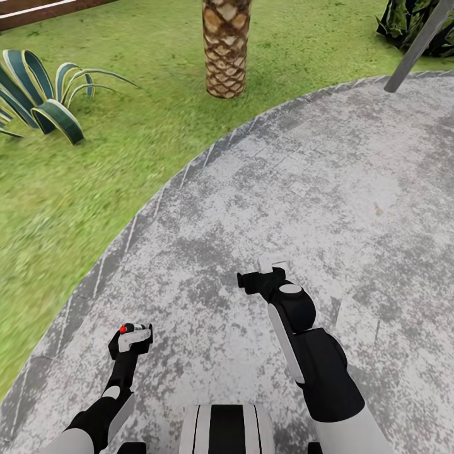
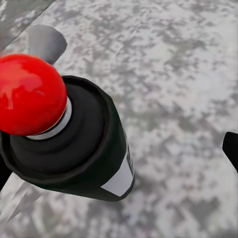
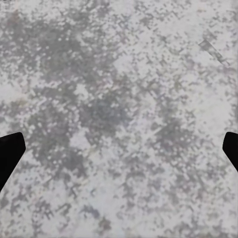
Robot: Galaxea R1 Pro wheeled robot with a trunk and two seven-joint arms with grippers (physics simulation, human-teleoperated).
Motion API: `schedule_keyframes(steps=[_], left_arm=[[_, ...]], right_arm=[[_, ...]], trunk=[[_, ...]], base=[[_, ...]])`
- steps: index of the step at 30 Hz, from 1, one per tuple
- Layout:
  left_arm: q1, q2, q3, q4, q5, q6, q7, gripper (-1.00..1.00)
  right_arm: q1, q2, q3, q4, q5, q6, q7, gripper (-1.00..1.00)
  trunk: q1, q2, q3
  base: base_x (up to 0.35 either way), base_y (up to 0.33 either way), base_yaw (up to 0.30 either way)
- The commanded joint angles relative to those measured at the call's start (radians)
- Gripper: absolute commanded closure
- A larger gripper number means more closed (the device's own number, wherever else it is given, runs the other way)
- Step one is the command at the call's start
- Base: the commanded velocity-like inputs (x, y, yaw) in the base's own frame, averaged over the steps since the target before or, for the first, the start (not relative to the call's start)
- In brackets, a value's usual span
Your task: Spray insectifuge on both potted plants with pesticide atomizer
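1. Pesticide atomizer (image 2: 64, 139) is between the left claw's wide-open fingers, not yet gripped, its red tip (image 1: 123, 328) at the claw's top.
2. Right claw (image 3: 119, 148) is seen spread wide with nothing between its fingers, above the gravel patio (image 1: 302, 189).
3. No potted plants are seen ahead of the claws; a striped agave (image 1: 44, 94) and a palm trunk (image 1: 226, 47) stand well beyond them on the lawn (image 1: 75, 189).
4. It is judged that the claw must first be closed on the bottle and the plants then found, with the bottle kept upright and the grip firm while the base is driven.
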Motion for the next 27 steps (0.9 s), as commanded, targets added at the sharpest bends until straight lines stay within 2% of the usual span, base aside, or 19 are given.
schedule_keyframes(steps=[1,18,19,27], left_arm=[[0.000,0.001,-0.008,0.000,0.009,-0.003,0.004,-1.00],[-0.001,0.001,-0.006,0.000,0.010,-0.003,0.004,-1.00],[-0.001,0.001,-0.006,0.000,0.010,-0.003,0.004,1.00],[-0.001,0.002,-0.006,0.000,0.010,-0.003,0.004,1.00]], right_arm=[[-0.001,0.000,0.001,-0.001,0.000,0.005,-0.004,-1.00],[-0.001,0.000,0.001,-0.001,-0.001,0.005,-0.004,-1.00],[-0.001,0.000,0.001,0.000,-0.001,0.005,-0.004,-1.00],[-0.001,0.000,0.002,0.000,0.000,0.005,-0.004,-1.00]], trunk=[[0.000,0.000,-0.001],[0.000,0.000,-0.001],[0.000,0.000,-0.001],[0.000,0.000,-0.001]], base=[[0.011,0.000,0.000],[0.002,0.000,0.000],[0.000,0.000,0.000],[0.000,0.000,0.000]])
